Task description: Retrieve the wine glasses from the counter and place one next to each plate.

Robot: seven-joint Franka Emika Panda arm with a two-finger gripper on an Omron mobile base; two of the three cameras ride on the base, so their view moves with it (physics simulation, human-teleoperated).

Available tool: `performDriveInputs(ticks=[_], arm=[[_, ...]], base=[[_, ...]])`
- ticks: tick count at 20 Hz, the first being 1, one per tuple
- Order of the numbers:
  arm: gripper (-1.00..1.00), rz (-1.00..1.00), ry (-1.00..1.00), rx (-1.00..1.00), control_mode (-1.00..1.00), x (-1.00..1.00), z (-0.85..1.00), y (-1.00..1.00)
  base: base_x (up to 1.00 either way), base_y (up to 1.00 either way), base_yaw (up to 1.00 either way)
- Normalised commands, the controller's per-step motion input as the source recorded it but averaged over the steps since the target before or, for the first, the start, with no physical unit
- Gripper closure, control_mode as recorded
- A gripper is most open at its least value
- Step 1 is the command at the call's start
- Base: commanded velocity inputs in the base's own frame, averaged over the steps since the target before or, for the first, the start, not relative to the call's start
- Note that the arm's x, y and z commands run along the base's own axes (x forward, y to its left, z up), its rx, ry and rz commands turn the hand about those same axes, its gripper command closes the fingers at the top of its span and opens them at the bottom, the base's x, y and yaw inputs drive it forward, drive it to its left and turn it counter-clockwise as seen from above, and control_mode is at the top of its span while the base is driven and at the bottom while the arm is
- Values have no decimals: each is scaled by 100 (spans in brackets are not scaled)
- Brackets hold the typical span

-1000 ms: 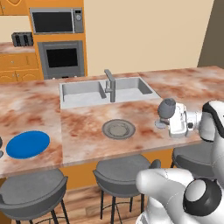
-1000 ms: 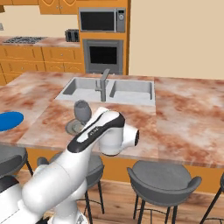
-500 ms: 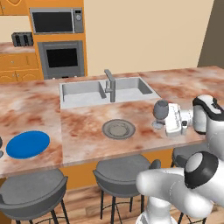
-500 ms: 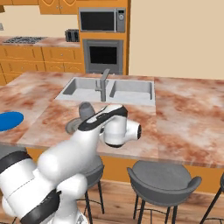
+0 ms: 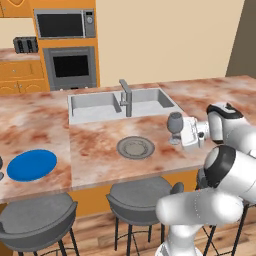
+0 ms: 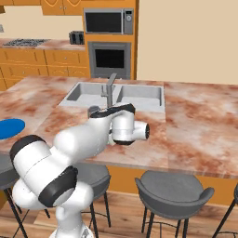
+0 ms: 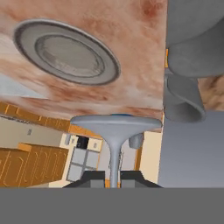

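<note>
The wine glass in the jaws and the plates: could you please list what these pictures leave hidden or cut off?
- Wine glass: in the right base view the arm's white forearm covers it; in the hand view its bowl is cut off by the bottom edge.
- Grey plate: hidden behind the arm in the right base view.
- Blue plate: cut off by the left edge of the right base view.
- Dark thing beside it: mostly out of frame in the left base view.

Arm has carried the wine glass (image 5: 175,123) left — nearer the grey plate (image 5: 135,147).
</note>
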Motion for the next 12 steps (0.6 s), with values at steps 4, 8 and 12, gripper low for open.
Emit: performDriveInputs(ticks=[4, 8, 12], arm=[[100, 3, 0, 0, -100, 37, -28, 0], [100, 5, 0, 0, -100, 32, -33, 0], [100, 5, 0, 0, -100, 26, -21, 0]], base=[[0, 0, 0], [0, 0, 0], [0, 0, 0]])
